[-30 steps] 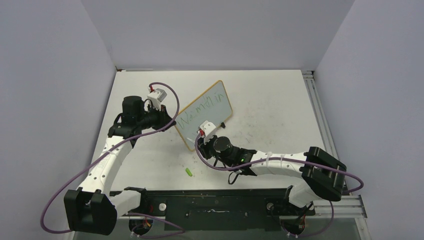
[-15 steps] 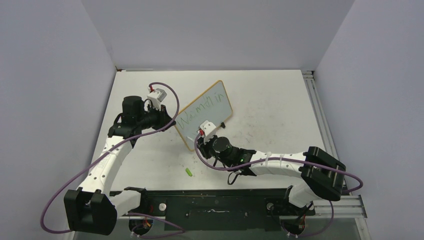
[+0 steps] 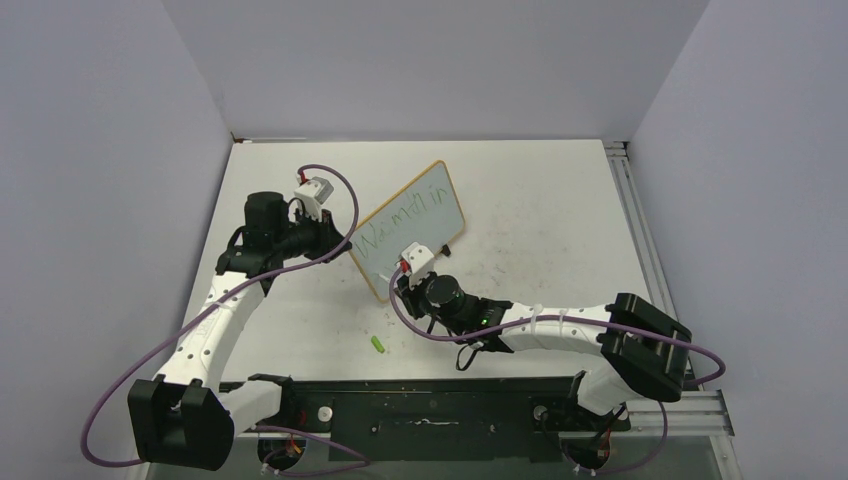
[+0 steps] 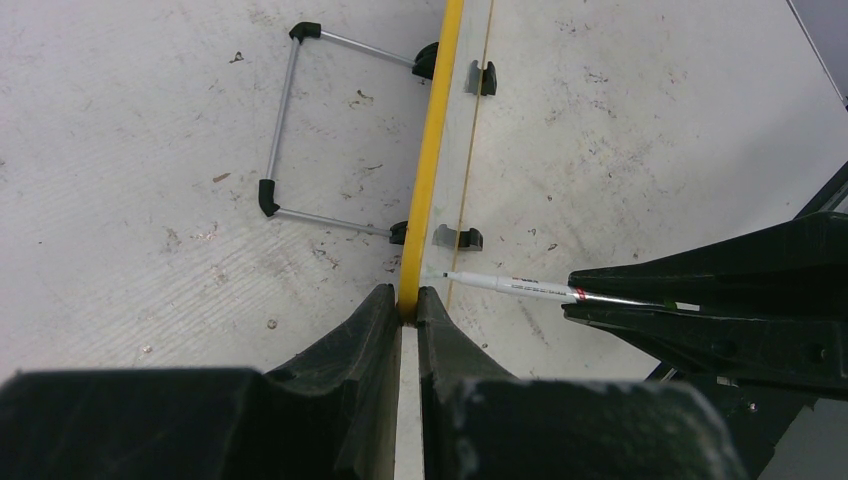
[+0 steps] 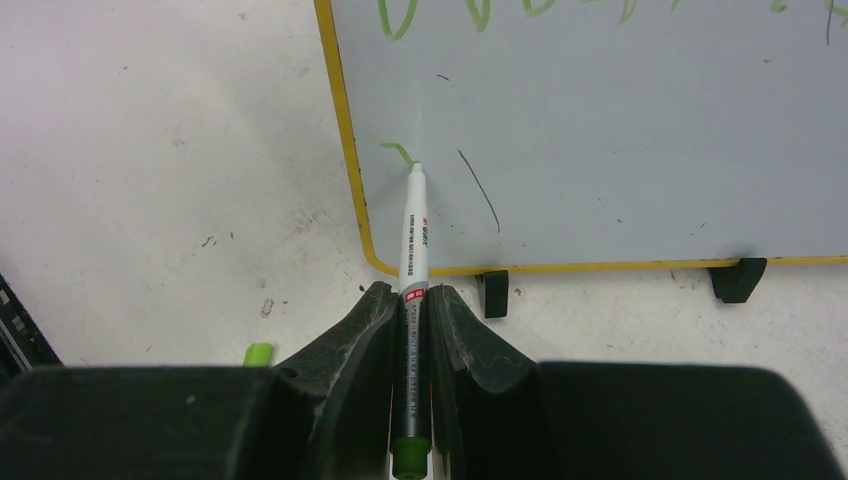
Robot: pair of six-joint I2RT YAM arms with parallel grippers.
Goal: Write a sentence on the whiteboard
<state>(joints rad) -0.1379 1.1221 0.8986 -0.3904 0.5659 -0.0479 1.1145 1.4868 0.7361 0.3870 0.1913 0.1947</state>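
Observation:
The whiteboard (image 3: 415, 218) stands tilted on the table, with a thin yellow frame. In the left wrist view it shows edge-on (image 4: 430, 150). My left gripper (image 3: 338, 240) (image 4: 408, 297) is shut on its yellow edge. The sentence (image 3: 400, 222) is one line of green words; their lower ends show (image 5: 400, 18) at the top of the right wrist view. My right gripper (image 3: 403, 284) (image 5: 408, 292) is shut on a white marker (image 5: 414, 230) (image 4: 510, 286). Its tip touches the board's lower left corner, at the end of a short green stroke (image 5: 397, 150).
A green marker cap (image 3: 378, 344) (image 5: 257, 354) lies on the table near the right gripper. Black stand feet (image 5: 492, 292) sit under the board's lower edge. A wire stand (image 4: 285, 130) sticks out behind it. Grey walls close in the table's left, back and right.
The right gripper with the marker has shifted very slightly to the right along the board. The left arm and the board have held still.

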